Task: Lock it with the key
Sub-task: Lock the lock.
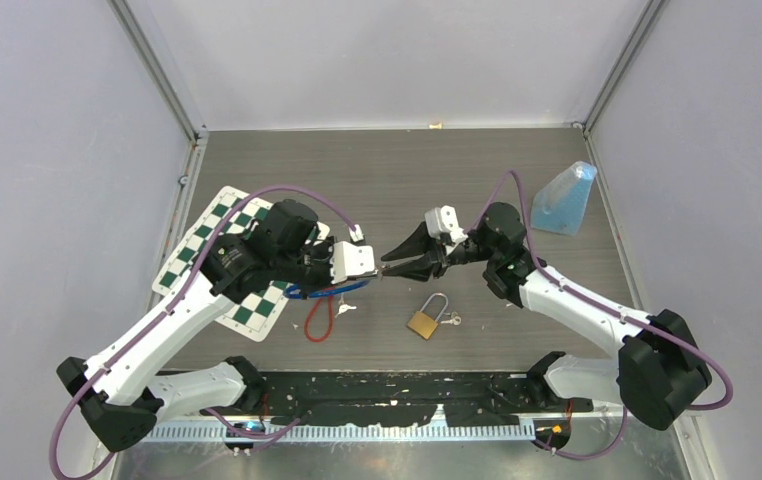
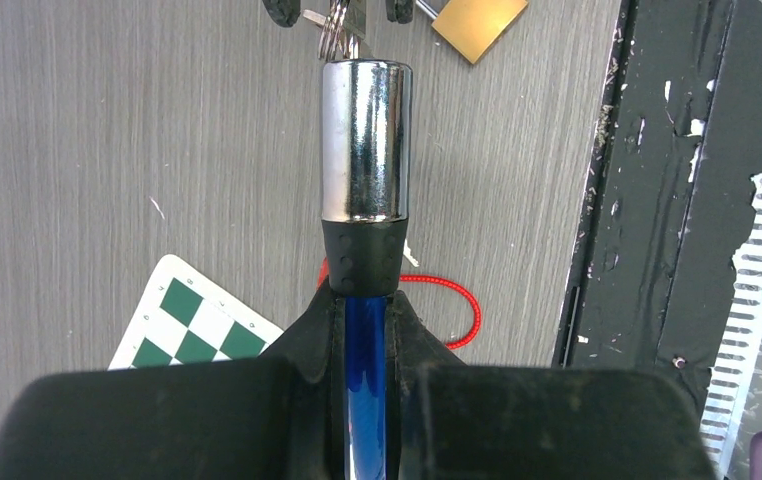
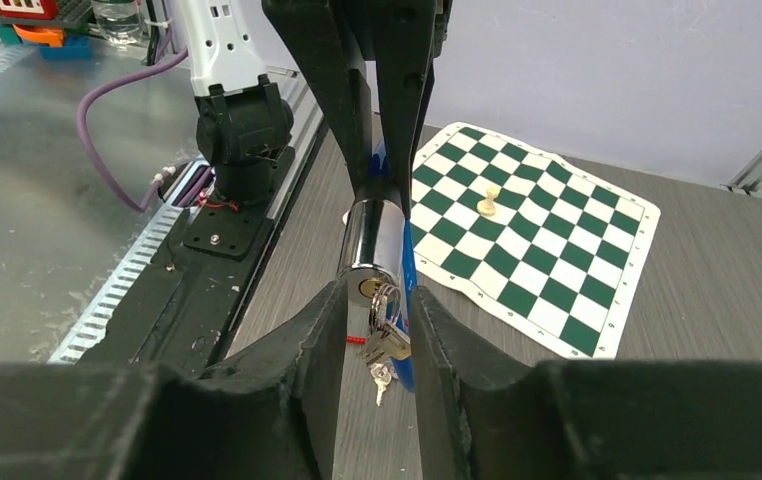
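- Currently, the left tool (image 2: 365, 300) is holding the lock (image 2: 365, 140) level above the surface (image 2: 107, 150). Its fingers are clamped together on the blue cable just behind the chrome cylinder.
- The right tool (image 1: 389, 262) is meeting the lock end-on, its fingers (image 3: 297, 350) standing either side of the key (image 3: 381, 305) at the cylinder's end face.
- The key appears to be sitting in the keyhole, with spare keys hanging below it. The right tool is only flanking the key, not gripping it.
- A brass padlock (image 1: 424, 320) is lying on the surface below the two tools, apart from both.
- Step in hand, as judged: the key is being engaged with the cylinder, and the turn is not yet evidently made.
- Next move, as judged: the right tool is needing a firm pinch on the key's head, then a wrist roll about the cylinder's axis, while the left tool is keeping the lock from twisting.
- Risk: the fingers may be catching the ring instead of the key's head.
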`<state>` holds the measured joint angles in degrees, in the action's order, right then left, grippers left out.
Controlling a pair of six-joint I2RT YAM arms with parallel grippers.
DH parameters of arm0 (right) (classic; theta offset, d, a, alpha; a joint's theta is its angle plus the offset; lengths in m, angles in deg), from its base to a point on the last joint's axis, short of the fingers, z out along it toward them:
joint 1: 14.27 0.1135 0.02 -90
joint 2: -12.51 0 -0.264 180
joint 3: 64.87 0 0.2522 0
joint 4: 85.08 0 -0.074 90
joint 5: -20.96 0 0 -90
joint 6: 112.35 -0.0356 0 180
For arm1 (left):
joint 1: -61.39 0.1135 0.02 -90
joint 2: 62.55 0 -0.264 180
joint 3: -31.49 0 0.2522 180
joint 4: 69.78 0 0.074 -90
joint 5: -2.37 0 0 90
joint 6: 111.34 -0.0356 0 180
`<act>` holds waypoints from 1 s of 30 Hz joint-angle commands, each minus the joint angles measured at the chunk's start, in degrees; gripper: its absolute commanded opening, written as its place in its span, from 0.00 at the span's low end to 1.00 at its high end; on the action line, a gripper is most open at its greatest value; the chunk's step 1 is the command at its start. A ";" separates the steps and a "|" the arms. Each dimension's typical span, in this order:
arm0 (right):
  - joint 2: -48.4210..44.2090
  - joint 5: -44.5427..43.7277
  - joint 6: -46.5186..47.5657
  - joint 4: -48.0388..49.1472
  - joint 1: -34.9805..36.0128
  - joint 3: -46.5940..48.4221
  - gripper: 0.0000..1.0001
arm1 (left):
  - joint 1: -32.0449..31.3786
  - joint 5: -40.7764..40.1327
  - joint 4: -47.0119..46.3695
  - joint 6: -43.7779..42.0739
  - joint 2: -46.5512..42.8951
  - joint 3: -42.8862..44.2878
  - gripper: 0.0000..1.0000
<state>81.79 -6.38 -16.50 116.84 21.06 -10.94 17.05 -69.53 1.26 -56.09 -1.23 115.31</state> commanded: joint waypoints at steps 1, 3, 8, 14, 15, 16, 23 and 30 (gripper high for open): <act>0.17 -1.01 0.52 1.92 0.56 2.27 0.37 | 0.30 0.11 -3.86 -0.06 -1.80 2.54 0.00; 0.32 -1.13 1.28 1.06 0.69 2.36 0.40 | 0.30 0.06 -3.85 0.02 -1.87 2.63 0.00; 0.69 -1.55 2.23 -0.13 0.68 2.36 0.45 | 0.33 -0.36 -4.08 0.28 -2.24 2.50 0.00; 1.46 -1.89 2.37 -0.45 0.79 2.79 0.33 | 0.38 -0.23 -4.44 0.38 -2.37 2.35 0.00; 1.56 -1.86 2.16 -0.49 0.83 2.93 0.29 | 0.35 -0.26 -4.42 0.45 -2.42 2.34 0.00; 1.74 -1.77 2.16 -0.47 0.87 3.15 0.21 | 0.39 -0.24 -4.44 0.53 -2.32 2.28 0.00; -1.86 -3.38 10.14 1.61 0.97 -0.45 0.05 | 0.39 0.08 -2.11 -0.11 -1.69 2.37 0.00; -9.88 -14.95 27.07 2.39 1.11 -8.36 0.05 | 1.21 2.09 2.94 -0.55 -0.56 2.68 0.00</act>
<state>76.82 -13.03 -0.96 115.77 22.46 -16.19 17.27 -68.46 0.95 -56.15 -1.84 115.33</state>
